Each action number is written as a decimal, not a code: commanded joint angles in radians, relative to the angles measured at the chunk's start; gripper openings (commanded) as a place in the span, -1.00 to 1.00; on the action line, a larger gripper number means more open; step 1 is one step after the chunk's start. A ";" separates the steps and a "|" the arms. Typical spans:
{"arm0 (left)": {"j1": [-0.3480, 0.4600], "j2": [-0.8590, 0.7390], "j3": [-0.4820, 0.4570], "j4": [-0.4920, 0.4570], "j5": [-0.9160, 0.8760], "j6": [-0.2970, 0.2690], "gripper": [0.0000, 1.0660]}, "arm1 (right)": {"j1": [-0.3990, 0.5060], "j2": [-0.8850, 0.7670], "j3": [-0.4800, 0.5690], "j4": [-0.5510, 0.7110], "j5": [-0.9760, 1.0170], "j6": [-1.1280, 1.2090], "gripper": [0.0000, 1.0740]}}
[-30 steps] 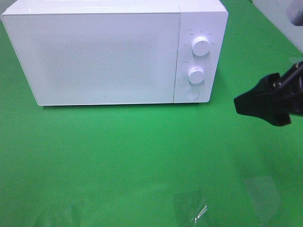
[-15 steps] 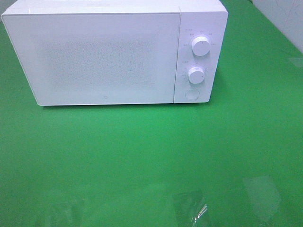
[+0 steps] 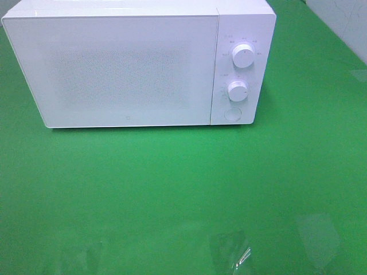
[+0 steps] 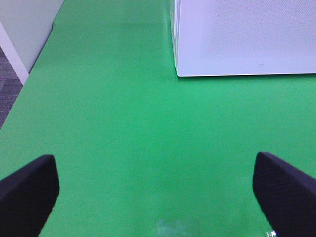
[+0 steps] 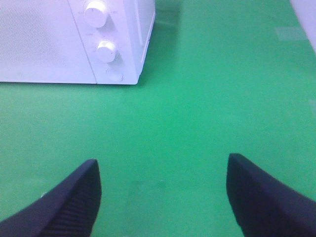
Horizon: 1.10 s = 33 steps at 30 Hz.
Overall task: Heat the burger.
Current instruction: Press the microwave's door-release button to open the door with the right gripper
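Green worktop (image 3: 172, 189) carries the white microwave (image 3: 252, 23), door (image 3: 120, 69) closed. Our left end effector (image 4: 157, 193) stands wide apart and right end effector (image 5: 165, 197) part open, both gripping nothing. We see no burger anywhere; possibly it sits inside, so loading may be done and the timing left.

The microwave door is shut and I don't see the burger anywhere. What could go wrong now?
The burger shows in no view, and the microwave has its door shut, hiding the inside. Starting it might heat nothing. The upper knob, lower knob and round button sit close together, so the part-open right hand might bump the wrong one. The left hand is open and empty too.
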 commanded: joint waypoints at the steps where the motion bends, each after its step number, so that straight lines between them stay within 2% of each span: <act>1: 0.005 -0.018 0.002 0.002 0.002 -0.007 0.87 | -0.047 -0.069 0.031 -0.007 0.004 0.012 0.29; 4: 0.005 -0.018 0.002 0.002 0.002 -0.007 0.87 | -0.107 -0.168 0.102 -0.007 -0.007 0.008 0.29; 10: 0.005 -0.018 0.002 0.002 0.002 -0.007 0.87 | -0.171 -0.235 0.127 -0.005 0.016 -0.015 0.29; 33: 0.005 -0.018 0.002 0.002 0.002 -0.007 0.87 | -0.170 -0.235 0.127 -0.006 0.016 -0.015 0.29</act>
